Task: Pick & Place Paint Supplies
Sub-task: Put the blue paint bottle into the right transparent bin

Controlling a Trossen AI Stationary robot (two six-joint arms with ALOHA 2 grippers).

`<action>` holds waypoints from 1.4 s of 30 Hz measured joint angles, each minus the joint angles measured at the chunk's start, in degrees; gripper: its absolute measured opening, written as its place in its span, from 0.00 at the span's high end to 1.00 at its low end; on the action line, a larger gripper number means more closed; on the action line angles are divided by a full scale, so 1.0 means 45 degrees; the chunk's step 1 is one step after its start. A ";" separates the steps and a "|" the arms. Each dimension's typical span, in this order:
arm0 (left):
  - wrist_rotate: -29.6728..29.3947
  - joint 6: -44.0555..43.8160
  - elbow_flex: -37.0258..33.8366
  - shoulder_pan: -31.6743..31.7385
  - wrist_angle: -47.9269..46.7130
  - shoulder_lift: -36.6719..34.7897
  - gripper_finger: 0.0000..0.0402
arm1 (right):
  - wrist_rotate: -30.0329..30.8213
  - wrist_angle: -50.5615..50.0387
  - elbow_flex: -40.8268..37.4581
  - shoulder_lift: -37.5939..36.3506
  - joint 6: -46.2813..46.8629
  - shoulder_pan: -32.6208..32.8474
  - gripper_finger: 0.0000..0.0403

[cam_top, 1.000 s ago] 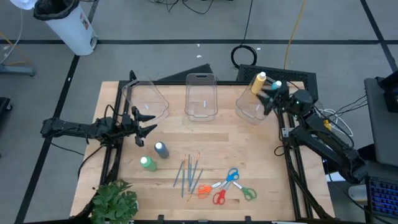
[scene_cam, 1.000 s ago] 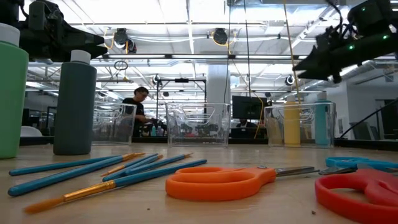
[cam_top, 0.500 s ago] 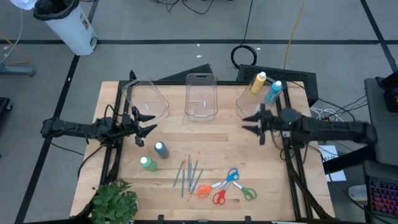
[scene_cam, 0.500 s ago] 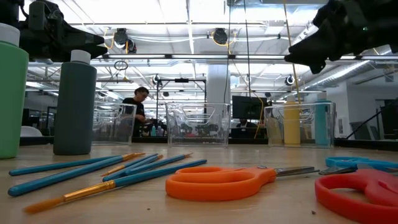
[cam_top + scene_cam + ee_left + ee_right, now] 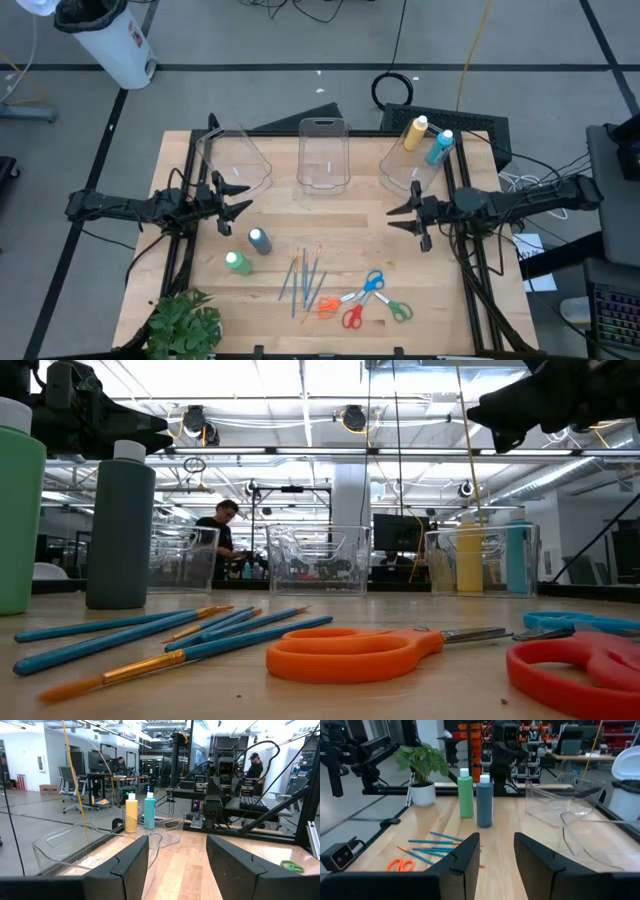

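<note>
A wooden desk (image 5: 350,225) stands on a grey floor, with three clear bins along its far edge. In the high view, the right-hand bin (image 5: 403,176) holds a yellow bottle (image 5: 414,133) and a blue bottle (image 5: 440,147). A green bottle (image 5: 237,262) and a grey-blue bottle (image 5: 259,240) stand side by side on the left part of the desk, near a potted plant (image 5: 185,322) at the front left corner. The brushes (image 5: 304,278) lie in a loose bundle at the front centre, with the scissors (image 5: 364,298) clustered just to their right. The left gripper (image 5: 236,197) hovers beside the left bin, released and holding nothing. The right gripper (image 5: 400,212) hangs over bare wood in front of the right bin, jaws apart and empty.

The low view looks level across the desk, with an orange-handled pair of scissors (image 5: 345,653) closest and the brushes fanned to its left.

The left wrist view shows the yellow and blue bottles upright in their bin beyond the tip of the left finger.

The right wrist view faces the green and grey-blue bottles standing together, the brushes lying nearer, with its fingers (image 5: 470,857) parted on nothing.
</note>
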 joint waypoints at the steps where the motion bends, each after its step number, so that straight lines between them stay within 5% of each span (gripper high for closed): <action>1: 0.0005 0.0000 0.0000 -0.0005 0.0000 -0.0004 0.48 | -0.0001 0.0086 0.0002 -0.0003 -0.0041 0.0000 0.72; 24: 0.0002 0.0000 0.0000 -0.0003 0.0000 -0.0002 0.48 | -0.1044 0.1601 -0.0002 0.0463 -0.0660 0.0000 0.70; 32: 0.0002 0.0000 0.0000 -0.0002 0.0000 -0.0005 0.48 | -0.2385 0.1914 -0.0003 0.0918 -0.0086 0.0001 0.62; 42: 0.0005 -0.0041 0.0000 -0.0005 0.0426 0.0000 0.48 | -0.2380 0.1909 -0.0003 0.0920 -0.0081 0.0000 0.52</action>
